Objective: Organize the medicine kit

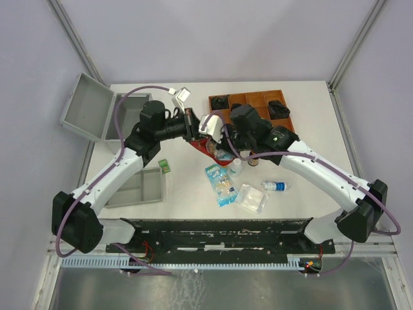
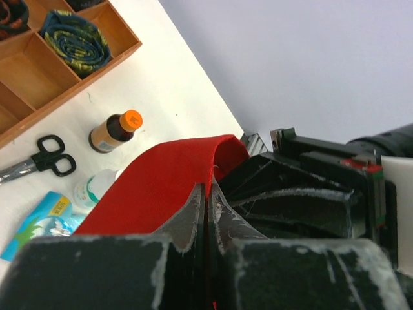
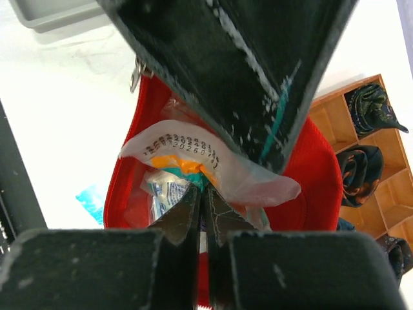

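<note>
Medicine kit (image 1: pixel 86 108) aside; bent inward, left pincer (image 2: pixel 208 196) pinches pouch (image 2: pixel 151 190), right pincer (image 3: pixel 201 194) pinches packet (image 3: pixel 216 165).

One bench (image 1: pixel 187 201). Two arms, the left arm (image 1: pixel 110 177) and the right arm (image 1: pixel 322 171), with one pincer each: left pincer (image 2: pixel 206 194), right pincer (image 3: pixel 200 194). One grey case (image 1: pixel 84 106). One grey tray (image 1: pixel 145 185). One wooden tray (image 1: pixel 255 98), with four dark rolls (image 3: pixel 371 106) showing in the right wrist view. One red pouch (image 2: pixel 161 181). Three bottles: brown bottle (image 2: pixel 113 132), clear bottle (image 1: pixel 235 166), lying bottle (image 1: pixel 276 186). One pair of scissors (image 2: pixel 45 158). One green box (image 1: pixel 165 166). One clear bag (image 1: pixel 251 199). One sachet (image 3: pixel 193 158). The blue packs (image 1: pixel 219 184) overlap, so their number cannot be told.
</note>
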Controlling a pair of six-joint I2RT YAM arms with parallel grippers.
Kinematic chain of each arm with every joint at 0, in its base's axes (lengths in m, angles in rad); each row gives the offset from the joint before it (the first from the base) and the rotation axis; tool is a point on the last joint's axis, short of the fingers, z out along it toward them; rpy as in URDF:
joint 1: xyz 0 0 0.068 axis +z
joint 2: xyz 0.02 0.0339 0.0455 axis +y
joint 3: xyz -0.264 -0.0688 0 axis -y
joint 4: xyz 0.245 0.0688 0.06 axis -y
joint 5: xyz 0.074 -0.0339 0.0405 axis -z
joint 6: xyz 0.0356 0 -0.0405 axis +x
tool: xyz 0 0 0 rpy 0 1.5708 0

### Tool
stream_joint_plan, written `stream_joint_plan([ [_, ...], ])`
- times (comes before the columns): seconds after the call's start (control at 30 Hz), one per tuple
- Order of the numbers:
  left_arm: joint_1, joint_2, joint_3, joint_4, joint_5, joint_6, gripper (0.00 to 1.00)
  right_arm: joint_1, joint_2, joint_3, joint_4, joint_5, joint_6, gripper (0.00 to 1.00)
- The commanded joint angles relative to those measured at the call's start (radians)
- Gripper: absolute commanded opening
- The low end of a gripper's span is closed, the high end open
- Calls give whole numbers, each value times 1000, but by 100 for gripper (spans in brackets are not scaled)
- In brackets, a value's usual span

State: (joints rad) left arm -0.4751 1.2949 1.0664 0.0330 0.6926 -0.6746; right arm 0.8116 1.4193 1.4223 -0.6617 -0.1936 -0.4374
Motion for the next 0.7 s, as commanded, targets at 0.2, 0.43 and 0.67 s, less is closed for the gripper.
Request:
stream_joint_plan([
  [0.2,3,48,15,166,93,-178,3,21,48,-41,106,184,51,11],
  [0.43,18,23,4,166,83,-164,3,19,67,-22,29,180,28,27],
  [0.67,29,13,-6,146,65,-126,3,3,77,71,-72,219,26,40],
])
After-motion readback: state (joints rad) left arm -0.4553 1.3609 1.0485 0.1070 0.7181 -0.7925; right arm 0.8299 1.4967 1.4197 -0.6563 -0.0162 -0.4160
